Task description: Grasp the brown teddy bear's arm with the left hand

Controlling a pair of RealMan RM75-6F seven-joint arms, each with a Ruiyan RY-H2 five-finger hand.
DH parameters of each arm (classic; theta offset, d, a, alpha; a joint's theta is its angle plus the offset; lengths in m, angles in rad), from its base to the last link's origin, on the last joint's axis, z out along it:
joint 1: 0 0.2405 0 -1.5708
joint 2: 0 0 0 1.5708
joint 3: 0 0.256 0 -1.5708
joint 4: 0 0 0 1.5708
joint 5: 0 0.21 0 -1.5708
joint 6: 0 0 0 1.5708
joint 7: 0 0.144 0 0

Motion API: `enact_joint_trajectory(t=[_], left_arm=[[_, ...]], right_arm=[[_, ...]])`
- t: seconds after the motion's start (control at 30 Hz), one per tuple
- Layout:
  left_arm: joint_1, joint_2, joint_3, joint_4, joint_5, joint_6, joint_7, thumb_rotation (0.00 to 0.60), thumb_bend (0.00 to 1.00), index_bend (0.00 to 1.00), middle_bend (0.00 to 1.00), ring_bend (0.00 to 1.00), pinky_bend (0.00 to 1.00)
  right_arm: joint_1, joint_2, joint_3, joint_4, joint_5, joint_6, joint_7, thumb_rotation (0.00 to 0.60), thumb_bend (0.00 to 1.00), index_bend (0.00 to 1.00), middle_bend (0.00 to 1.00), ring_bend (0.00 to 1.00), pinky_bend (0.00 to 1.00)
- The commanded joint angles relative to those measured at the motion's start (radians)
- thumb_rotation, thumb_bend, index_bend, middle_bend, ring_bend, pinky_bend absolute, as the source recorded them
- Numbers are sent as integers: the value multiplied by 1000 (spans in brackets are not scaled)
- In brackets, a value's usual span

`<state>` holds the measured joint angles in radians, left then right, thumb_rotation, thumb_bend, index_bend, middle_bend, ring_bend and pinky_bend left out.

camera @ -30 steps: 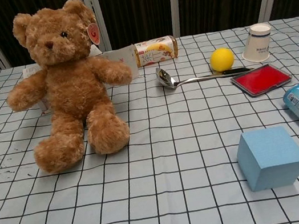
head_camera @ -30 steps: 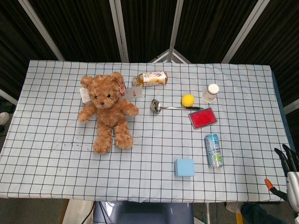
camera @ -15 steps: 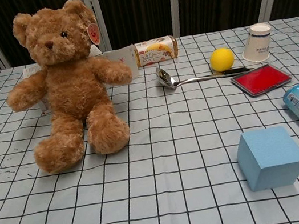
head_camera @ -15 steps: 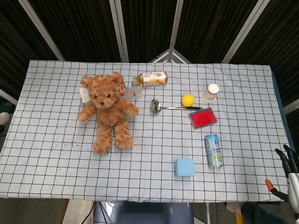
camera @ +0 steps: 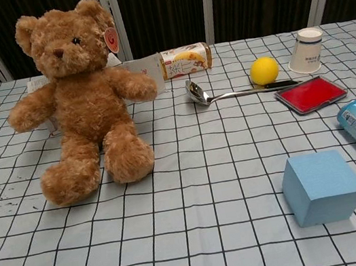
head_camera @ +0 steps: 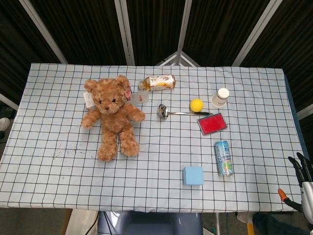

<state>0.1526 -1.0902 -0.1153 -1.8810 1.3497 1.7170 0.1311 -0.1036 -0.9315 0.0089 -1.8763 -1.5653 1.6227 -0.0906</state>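
The left hand shows in neither view, so I cannot tell how its fingers stand. Only the right hand point(head_camera: 303, 169) shows, low at the near right corner off the edge of the tabletop point(head_camera: 49, 171), dark fingers apart and holding nothing as far as I can make out. Well away from it, on the far left of the cloth, the brown teddy bear point(head_camera: 112, 116) sits propped with legs stretched toward the near edge and both arms held out to the sides. It looks light, plush and squashy, so I would expect a grip to sink in and the whole toy to tip or drag if pulled sideways. The arm point(camera: 32, 109) on the left side of the scene looks the better hold: it juts out free of the body, with open cloth beneath it, and fingers closing round its middle should catch enough stuffing not to slip. Against the frames of a second ago, the bear has not shifted; the right hand has hardly moved at its corner.
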Motion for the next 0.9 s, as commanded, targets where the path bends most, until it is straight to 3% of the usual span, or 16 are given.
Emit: enact_joint_trajectory(t=[0.03, 0.2, 0.4, 0.63, 0.9], left_arm=[[-30, -2, -15, 8, -22, -53, -30, 600, 392, 217, 81, 0, 0], [-97, -8, -50, 12, -83, -174, -88, 600, 380, 220, 93, 0, 0], [-219, -9, -129, 16, -193, -368, -162, 600, 365, 222, 105, 0, 0], [-358, -60, -233, 35, -376, -590, -289, 600, 318, 223, 68, 0, 0], [-496, -130, -290, 117, -577, -798, -347, 600, 238, 188, 29, 0, 0]], right_arm=[[1, -1, -1, 0, 2, -3, -1, 600, 218, 117, 61, 87, 0], [1, 0, -1, -1, 5, -5, -2, 600, 217, 117, 61, 87, 0], [4, -2, 1, -1, 11, -12, -4, 600, 217, 116, 61, 87, 0], [6, -1, 3, 1, 19, -18, 0, 600, 218, 117, 61, 87, 0], [7, 0, 5, 6, 22, -19, 17, 600, 218, 117, 61, 87, 0]])
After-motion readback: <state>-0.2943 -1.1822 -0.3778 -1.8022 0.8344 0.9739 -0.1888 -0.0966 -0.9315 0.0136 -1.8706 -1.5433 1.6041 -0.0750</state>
